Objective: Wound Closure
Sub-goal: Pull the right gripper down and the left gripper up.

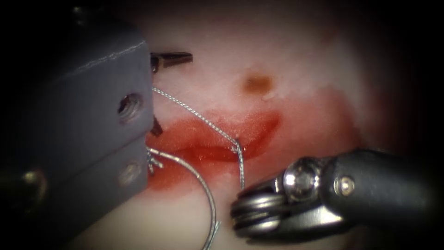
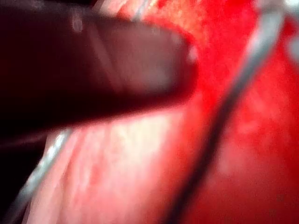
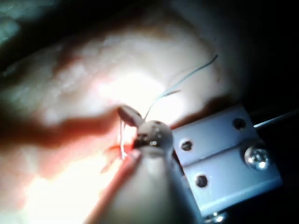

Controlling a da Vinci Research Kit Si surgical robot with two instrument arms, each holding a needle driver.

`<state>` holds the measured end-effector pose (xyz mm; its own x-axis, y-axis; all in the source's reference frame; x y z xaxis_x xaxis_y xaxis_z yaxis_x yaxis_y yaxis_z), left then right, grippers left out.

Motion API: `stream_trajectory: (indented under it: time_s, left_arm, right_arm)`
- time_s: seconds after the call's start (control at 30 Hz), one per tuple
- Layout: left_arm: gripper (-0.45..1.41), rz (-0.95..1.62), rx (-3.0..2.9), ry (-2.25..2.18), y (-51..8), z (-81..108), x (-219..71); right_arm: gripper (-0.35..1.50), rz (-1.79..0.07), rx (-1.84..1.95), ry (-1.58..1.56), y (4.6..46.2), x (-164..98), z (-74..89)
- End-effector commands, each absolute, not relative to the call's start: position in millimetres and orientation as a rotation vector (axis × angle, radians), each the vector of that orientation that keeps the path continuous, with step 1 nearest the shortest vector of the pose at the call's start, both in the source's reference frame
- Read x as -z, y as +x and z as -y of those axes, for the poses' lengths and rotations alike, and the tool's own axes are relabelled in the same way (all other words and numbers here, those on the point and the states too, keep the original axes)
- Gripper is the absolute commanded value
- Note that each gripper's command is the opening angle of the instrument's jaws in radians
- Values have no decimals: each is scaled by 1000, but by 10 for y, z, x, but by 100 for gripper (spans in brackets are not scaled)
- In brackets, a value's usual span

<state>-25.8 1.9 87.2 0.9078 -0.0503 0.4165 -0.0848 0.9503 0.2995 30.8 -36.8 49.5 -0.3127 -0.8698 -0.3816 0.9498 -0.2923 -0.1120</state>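
The tissue (image 1: 286, 55) has a cut (image 1: 217, 150) running across it, wet with red fluid (image 1: 259, 125). My left tool (image 1: 171, 58) shows as a large grey block at the left, small dark jaw tips poking out of it; it also looms close over the tissue in the left wrist view (image 2: 117, 60). A thread (image 1: 203, 119) runs taut from it to the cut's upper lip, bends, and drops straight to my right tool (image 1: 252, 196), shut on it (image 3: 128, 114). A thin shiny curve (image 1: 203, 185) arcs below the cut; needle or thread, I cannot tell.
A small brown spot (image 1: 257, 83) marks the pale tissue above the cut. Loose thread ends (image 3: 187, 77) lie over the tissue in the right wrist view. A dark strand of thread (image 2: 219, 116) crosses the red tissue close to the left tool.
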Motion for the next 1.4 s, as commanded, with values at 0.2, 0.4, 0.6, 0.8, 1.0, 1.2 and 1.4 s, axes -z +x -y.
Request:
stream_trajectory:
  time_s: [0.2, 0.4, 0.6, 0.8, 1.0, 1.2, 1.4]
  left_arm:
    - [106, 341, 199, 379, -263, -26, -856]
    - [106, 98, 239, 324, -257, -28, -841]
    - [-18, 84, 458, 255, -239, -30, -823]
    - [5, 163, 479, 196, -233, -31, -815]
    - [136, 314, 587, 298, -238, -39, -826]
    - [140, 609, 876, 400, -220, -31, -837]
    - [135, 549, 548, 335, -223, -20, -841]
  right_arm:
    - [-35, -377, 1861, 285, 320, -490, 361]
    - [-35, -378, 1860, 285, 320, -490, 360]
    - [-35, -379, 1860, 286, 320, -489, 360]
    - [-35, -382, 1854, 290, 320, -488, 359]
    - [-35, -379, 1848, 289, 319, -488, 359]
    - [-35, -380, 1848, 290, 319, -487, 358]
    - [-35, -379, 1842, 290, 319, -488, 358]
